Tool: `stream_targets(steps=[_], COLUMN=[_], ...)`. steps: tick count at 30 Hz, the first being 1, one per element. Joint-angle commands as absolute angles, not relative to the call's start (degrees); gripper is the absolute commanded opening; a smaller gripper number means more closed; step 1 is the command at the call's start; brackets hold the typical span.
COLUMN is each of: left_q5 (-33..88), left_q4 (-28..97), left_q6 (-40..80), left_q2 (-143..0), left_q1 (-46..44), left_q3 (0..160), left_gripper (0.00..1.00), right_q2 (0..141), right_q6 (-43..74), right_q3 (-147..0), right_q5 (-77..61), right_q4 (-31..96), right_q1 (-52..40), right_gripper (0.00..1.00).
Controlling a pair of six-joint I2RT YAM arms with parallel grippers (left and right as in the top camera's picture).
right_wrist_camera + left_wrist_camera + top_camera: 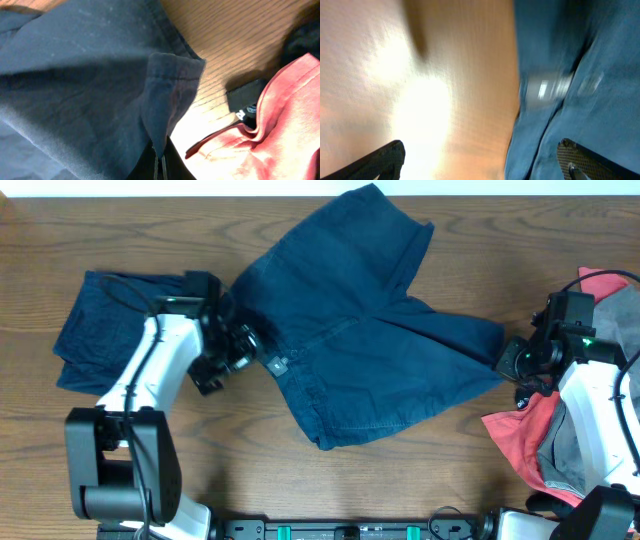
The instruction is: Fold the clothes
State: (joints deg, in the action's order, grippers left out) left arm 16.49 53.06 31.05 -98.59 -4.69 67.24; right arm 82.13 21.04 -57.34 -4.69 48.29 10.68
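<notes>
The dark navy shorts point(360, 330) lie spread out mid-table, with a small waist button point(278, 364) at their left edge. My left gripper point(243, 348) is open at that waist edge. In the blurred left wrist view its jaws point(480, 162) straddle the border of the shorts point(590, 60), the right finger over the fabric and the left over bare wood. My right gripper point(510, 362) is at the right leg hem. In the right wrist view its jaws point(161, 162) are shut on a pinched fold of the navy shorts point(75, 75).
A folded navy garment point(95, 330) lies at the far left, partly under my left arm. A coral-red garment point(520, 435) and a grey garment point(565, 435) are heaped at the right edge under my right arm. The coral-red one also shows in the right wrist view point(280, 125).
</notes>
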Motion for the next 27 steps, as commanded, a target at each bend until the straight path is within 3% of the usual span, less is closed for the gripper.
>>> stream_targets(steps=[1, 7, 14, 27], left_q5=[19.0, 21.4, 20.6, 6.8], left_q4=[56.6, 59.4, 51.5, 38.9], left_q6=[30.0, 35.2, 47.8, 86.6], left_q2=[-98.5, -98.4, -96.2, -93.7], left_q1=[-9.2, -18.3, -30.0, -46.9], left_q3=[66.0, 62.7, 58.4, 52.6], left_gripper=[0.98, 0.98, 0.98, 0.98], right_q2=[82.8, 82.8, 82.8, 82.8], right_q6=[21.8, 21.8, 21.8, 20.5], right_q3=[-57.2, -57.2, -57.2, -57.2], right_q5=[-1.5, -1.5, -1.4, 0.1], right_q4=[47.8, 47.4, 47.5, 48.6], right_q1=[10.2, 10.2, 10.2, 10.2], right_gripper=[0.01, 0.01, 0.01, 0.02])
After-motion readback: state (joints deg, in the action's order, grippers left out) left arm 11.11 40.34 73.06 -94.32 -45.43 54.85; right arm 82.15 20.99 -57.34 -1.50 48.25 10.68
